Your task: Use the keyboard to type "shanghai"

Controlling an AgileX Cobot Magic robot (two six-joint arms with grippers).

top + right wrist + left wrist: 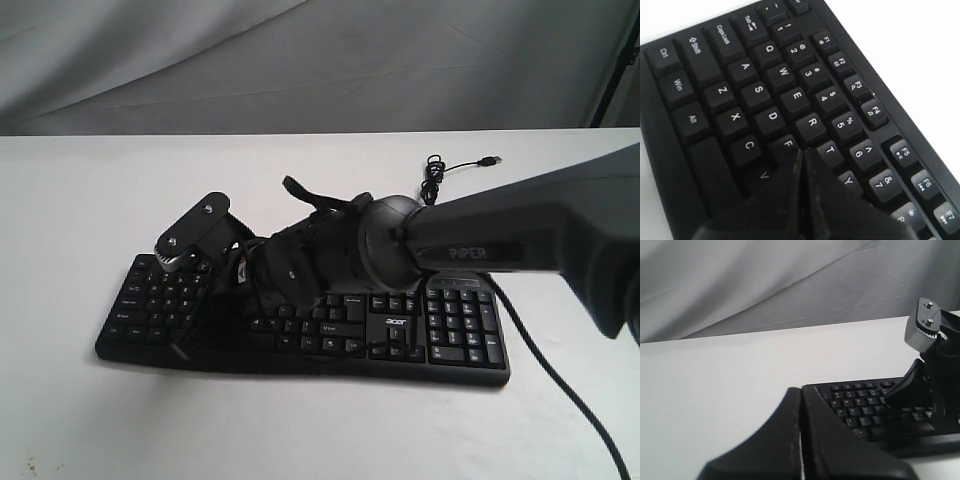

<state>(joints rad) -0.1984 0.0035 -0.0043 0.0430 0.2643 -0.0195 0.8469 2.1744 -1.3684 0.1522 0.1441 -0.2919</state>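
Lying flat, the keyboard (340, 325) runs left-right, number pad (460, 322) rightward.

The keyboard (455, 325) lies on the table (300, 425), a cable (433, 178) behind its right end.

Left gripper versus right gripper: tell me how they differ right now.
The left gripper is over bare table, clear of the keyboard; the right gripper is over the keys, its tip beside the F key. The right gripper also shows in the exterior view, stretched across the keyboard; the left gripper does not show there. Both are black and shut.
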